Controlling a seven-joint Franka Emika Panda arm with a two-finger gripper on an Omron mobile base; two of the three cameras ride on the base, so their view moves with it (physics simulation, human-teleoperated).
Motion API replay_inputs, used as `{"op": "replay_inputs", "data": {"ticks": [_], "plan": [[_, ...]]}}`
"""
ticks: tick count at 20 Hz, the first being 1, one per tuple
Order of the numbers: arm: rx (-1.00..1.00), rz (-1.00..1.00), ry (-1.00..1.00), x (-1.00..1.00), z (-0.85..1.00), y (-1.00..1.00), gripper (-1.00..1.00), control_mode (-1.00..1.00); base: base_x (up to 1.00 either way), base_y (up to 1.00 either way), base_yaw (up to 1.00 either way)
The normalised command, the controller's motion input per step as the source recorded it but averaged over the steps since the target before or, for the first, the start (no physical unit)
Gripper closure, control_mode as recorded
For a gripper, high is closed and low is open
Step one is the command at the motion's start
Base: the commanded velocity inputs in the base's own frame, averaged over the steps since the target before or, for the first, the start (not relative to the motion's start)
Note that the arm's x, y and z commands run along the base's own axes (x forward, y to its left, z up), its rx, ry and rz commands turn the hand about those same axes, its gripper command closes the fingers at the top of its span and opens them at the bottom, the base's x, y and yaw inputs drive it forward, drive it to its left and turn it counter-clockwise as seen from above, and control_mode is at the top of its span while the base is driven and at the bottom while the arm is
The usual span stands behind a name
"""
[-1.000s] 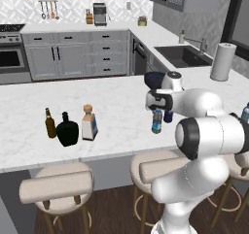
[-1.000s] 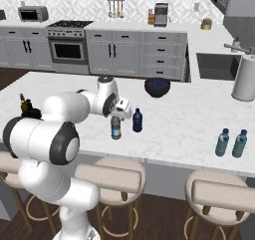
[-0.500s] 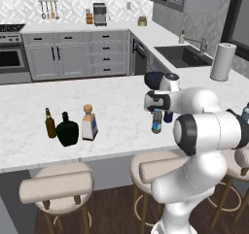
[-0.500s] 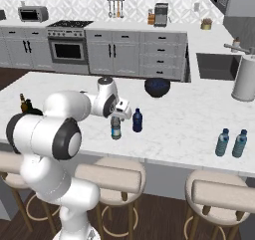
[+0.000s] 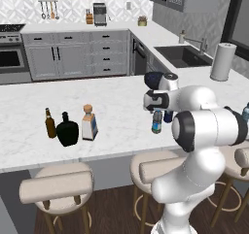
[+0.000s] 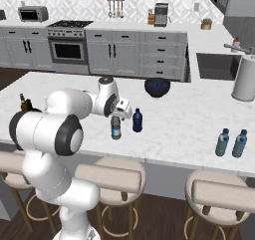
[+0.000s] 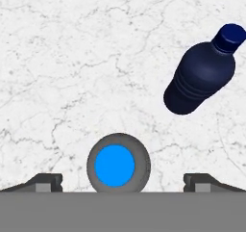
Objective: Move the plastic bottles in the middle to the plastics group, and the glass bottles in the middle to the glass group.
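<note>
Two plastic bottles stand mid-tabletop (image 6: 179, 115): the clear bottle (image 6: 115, 127) directly beneath the hand (image 6: 117, 115), the dark blue bottle (image 6: 137, 120) just to its right. Little has changed over the last second; the hand hovers released, jaws straddling the cap, grasp apparently next.

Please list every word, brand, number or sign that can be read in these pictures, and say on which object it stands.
No text can be read.
Clear plastic bottle: blue label band, too small to read.
Cork-stoppered glass bottle: white-and-blue label, blurred.
Dark blue bottle: no print visible.
Brown bottle and black flask: no label legible.
</note>
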Motion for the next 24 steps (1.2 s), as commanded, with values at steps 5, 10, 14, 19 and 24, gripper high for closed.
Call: {"op": "replay_inputs", "data": {"ticks": [5,10,14,19,24], "plan": [[0.00,0.00,0.00,0.09,-0.16,0.01,-1.00,-1.00,0.00,0.00,0.00],[0.00,0.00,0.00,0.12,-0.15,0.00,-1.00,-1.00,0.00,0.00,0.00],[0.00,0.00,0.00,0.04,-0.13,0.00,-1.00,-1.00,0.00,0.00,0.00],[0.00,0.00,0.00,0.00,-0.04,0.00,1.00,-1.00,0.00,0.00,0.00],[0.00,0.00,0.00,0.00,0.00,0.00,1.00,-1.00,0.00,0.00,0.00]]}}
